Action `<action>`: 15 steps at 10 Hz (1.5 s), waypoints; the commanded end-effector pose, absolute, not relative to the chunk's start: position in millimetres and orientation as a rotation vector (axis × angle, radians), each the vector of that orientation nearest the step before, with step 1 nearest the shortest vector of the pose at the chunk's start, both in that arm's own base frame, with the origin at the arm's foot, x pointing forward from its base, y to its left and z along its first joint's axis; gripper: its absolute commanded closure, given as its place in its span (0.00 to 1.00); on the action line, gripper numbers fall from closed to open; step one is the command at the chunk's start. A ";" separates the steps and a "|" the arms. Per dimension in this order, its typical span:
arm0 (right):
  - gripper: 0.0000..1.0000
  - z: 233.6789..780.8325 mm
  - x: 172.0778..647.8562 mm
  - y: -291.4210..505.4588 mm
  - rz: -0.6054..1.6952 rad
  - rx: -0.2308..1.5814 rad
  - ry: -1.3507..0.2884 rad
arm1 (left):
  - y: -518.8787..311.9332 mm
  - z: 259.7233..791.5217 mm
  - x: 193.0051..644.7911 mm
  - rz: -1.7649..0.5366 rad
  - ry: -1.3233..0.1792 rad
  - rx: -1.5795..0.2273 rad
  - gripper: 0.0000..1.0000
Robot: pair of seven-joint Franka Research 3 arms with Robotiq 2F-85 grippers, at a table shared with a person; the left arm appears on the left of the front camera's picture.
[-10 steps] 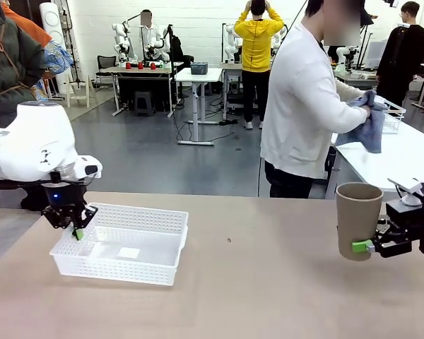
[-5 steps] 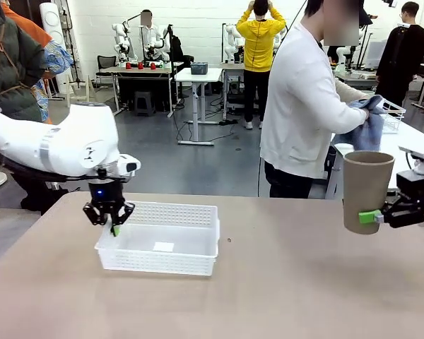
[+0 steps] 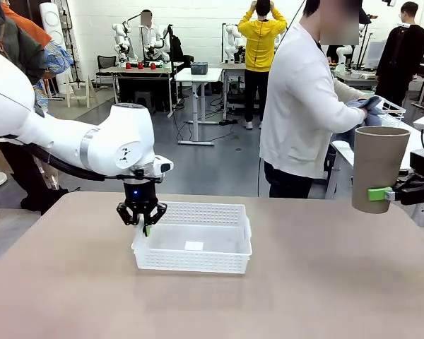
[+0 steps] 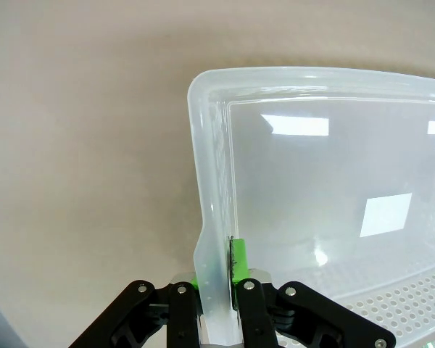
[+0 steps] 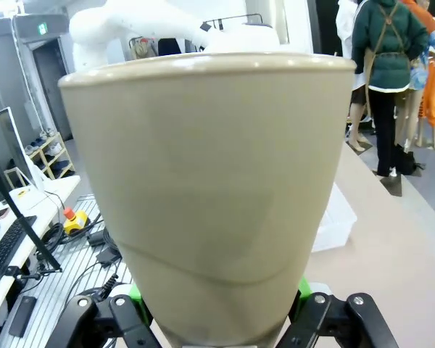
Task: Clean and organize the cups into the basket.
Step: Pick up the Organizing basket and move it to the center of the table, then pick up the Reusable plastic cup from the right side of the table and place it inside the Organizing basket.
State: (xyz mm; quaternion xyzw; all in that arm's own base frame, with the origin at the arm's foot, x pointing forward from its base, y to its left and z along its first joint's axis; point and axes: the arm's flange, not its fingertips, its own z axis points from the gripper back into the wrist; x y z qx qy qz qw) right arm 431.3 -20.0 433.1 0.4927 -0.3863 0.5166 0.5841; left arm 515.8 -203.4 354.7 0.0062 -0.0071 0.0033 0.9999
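At 3 o'clock our right hand (image 3: 392, 193) holds the cup (image 3: 377, 166) upright, higher; our left hand (image 3: 145, 227) pinches the basket (image 3: 192, 261), now centred.

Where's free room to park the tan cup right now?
Bare tabletop between the basket and the right gripper holding the cup; also the near strip in front of the basket, and the basket's own floor. Crowded only at the basket's left wall, where the left gripper is clamped.
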 end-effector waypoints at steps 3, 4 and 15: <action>0.92 443.2 434.0 -19.3 1.163 1.142 -0.919 | -230.0 358.5 518.0 0.026 -0.017 0.038 1.00; 0.92 441.1 435.2 -19.2 1.152 1.143 -0.909 | -229.2 360.7 516.5 0.030 -0.024 0.025 1.00; 0.22 444.8 439.6 9.7 1.256 1.085 -0.794 | -225.4 357.5 512.3 0.003 -0.017 0.008 1.00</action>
